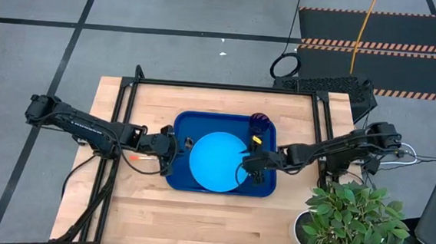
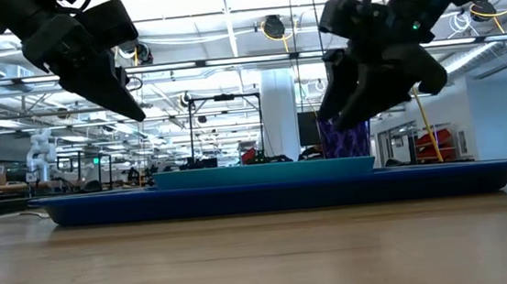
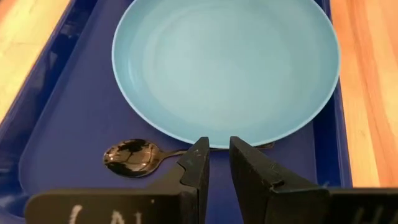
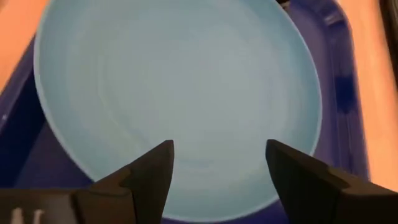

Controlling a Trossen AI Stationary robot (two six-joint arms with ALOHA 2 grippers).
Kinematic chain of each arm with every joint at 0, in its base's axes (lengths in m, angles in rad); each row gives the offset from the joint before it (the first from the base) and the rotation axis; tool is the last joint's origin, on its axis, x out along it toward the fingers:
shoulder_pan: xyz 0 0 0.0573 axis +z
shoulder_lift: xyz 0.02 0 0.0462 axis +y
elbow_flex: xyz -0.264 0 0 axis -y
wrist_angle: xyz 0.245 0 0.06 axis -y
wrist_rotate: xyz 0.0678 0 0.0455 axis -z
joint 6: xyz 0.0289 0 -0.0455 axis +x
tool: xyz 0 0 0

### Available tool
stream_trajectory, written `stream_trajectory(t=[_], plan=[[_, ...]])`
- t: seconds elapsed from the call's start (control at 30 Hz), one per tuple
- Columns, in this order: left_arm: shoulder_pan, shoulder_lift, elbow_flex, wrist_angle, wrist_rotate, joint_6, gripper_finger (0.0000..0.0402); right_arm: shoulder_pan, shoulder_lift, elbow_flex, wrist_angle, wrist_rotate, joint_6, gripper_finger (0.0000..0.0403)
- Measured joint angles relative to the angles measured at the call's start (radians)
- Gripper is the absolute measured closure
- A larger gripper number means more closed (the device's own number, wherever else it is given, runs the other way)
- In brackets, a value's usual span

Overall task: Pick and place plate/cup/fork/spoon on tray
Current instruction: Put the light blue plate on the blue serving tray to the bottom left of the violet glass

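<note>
The sky-blue plate (image 1: 219,162) lies flat in the dark-blue tray (image 1: 263,185). The purple cup (image 1: 259,123) stands in the tray's far right corner. The dark spoon (image 3: 130,155) lies on the tray floor beside the plate's left rim, its handle running along that rim. My left gripper (image 3: 214,165) hovers above the spoon's handle, open by a narrow gap and empty. My right gripper (image 4: 217,165) hangs wide open and empty above the plate's right part. An orange-red bit, perhaps the fork's handle (image 1: 133,157), shows on the table under my left arm.
A potted plant (image 1: 350,220) stands at the table's near right corner. A black frame (image 1: 228,87) runs along the table's far side. Bare wood lies along the table's near side (image 1: 211,221). In the low view both grippers hang above the tray (image 2: 276,193).
</note>
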Motion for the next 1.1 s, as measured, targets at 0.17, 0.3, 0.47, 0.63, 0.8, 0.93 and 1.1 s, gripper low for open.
stream_trajectory(t=[0.17,0.3,0.47,0.63,0.8,0.93,1.1], plan=[[0.0,0.0,0.0,0.009,-0.01,0.002,0.0334,-0.004,0.066,0.092,0.0,-0.001,-0.061,0.0174],[0.0,0.0,0.0,0.007,-0.023,-0.002,0.0334,-0.007,0.122,0.199,0.002,0.0,-0.127,0.0213],[0.0,0.0,0.0,0.004,-0.024,-0.003,0.0334,-0.021,0.202,0.285,-0.033,-0.033,-0.166,0.031],[0.0,0.0,0.0,0.001,-0.027,0.001,0.0334,-0.042,0.33,0.359,-0.136,-0.13,-0.166,0.0394],[0.0,0.0,0.0,0.0,-0.027,0.001,0.0334,-0.059,0.43,0.417,-0.17,-0.129,-0.173,0.04],[-0.001,0.0,0.0,0.0,-0.027,0.001,0.0334,-0.067,0.458,0.428,-0.171,-0.13,-0.176,0.0402],[-0.001,0.0,0.0,-0.001,-0.027,0.001,0.0334,-0.069,0.457,0.429,-0.186,-0.13,-0.17,0.0402]])
